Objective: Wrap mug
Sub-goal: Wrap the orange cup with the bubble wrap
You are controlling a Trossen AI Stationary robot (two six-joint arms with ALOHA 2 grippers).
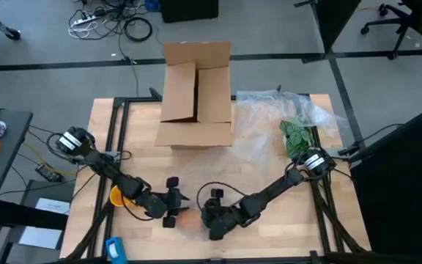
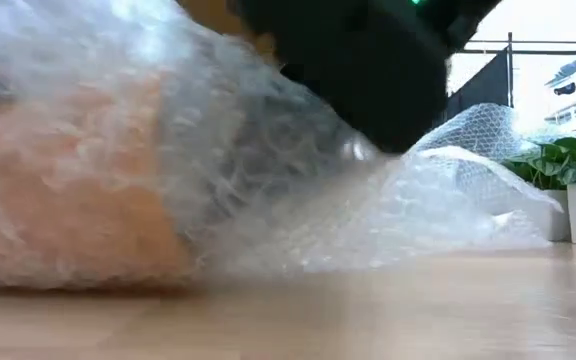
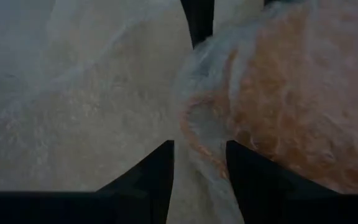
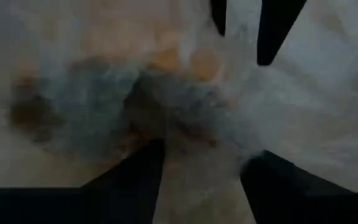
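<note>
Orange shows through cloudy bubble wrap [image 2: 298, 200] at the near edge of the wooden table [image 1: 269, 176]: this is the mug [image 2: 68, 190], lying swaddled between the two grippers. The left gripper [image 1: 184, 204] points in from the left, and its wrist view shows its two dark fingers [image 3: 157, 171] parted around a fold of the wrap, the wrapped mug [image 3: 284, 99] just beyond them. The right gripper [image 1: 205, 213] comes in from the right, its fingers [image 4: 142, 168] spread, with wrap and the orange mug [image 4: 185, 62] bunched before them; whether either pair pinches the plastic I cannot tell. Farther back the loose wrap spreads across the right half of the table toward a leafy plant [image 1: 297, 136]. Behind the middle stands an open cardboard box [image 1: 196, 92].
</note>
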